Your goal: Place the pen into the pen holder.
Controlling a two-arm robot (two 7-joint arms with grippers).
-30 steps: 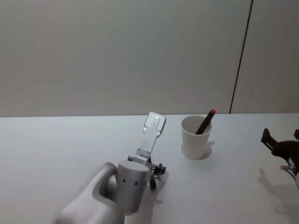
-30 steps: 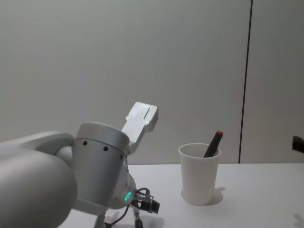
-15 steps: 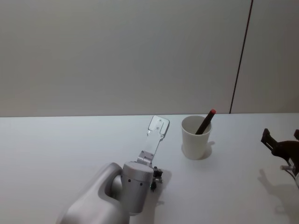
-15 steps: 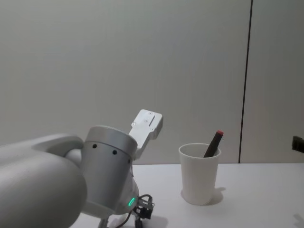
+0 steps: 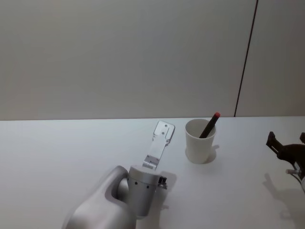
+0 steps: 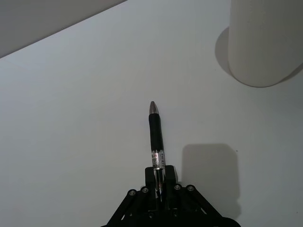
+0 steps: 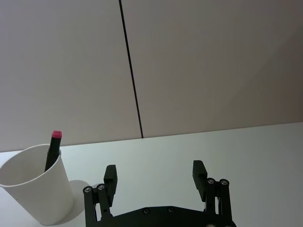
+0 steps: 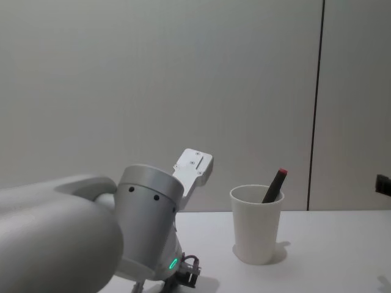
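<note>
My left gripper (image 6: 158, 174) is shut on a black pen (image 6: 155, 135), whose silver tip sticks out past the fingers just above the white table. The pen holder (image 6: 262, 42), a plain white paper cup, stands a short way ahead and to one side of that tip. In the head view the cup (image 5: 200, 143) sits right of my left arm (image 5: 140, 188) and has a second, dark pen with a red end (image 5: 210, 125) leaning inside it. The chest view shows the cup (image 8: 256, 227) from the side. My right gripper (image 7: 155, 176) hangs open at the table's right side, apart from the cup (image 7: 35, 191).
The white table (image 5: 57, 152) runs wide to the left and in front of the cup. A plain grey wall with a dark vertical seam (image 5: 245, 57) stands behind. My left arm's large elbow (image 8: 146, 226) takes up the lower left of the chest view.
My left arm has shifted right, toward the cup, and sunk lower, and its gripper has closed on the pen. The right arm and the cup have not moved.
</note>
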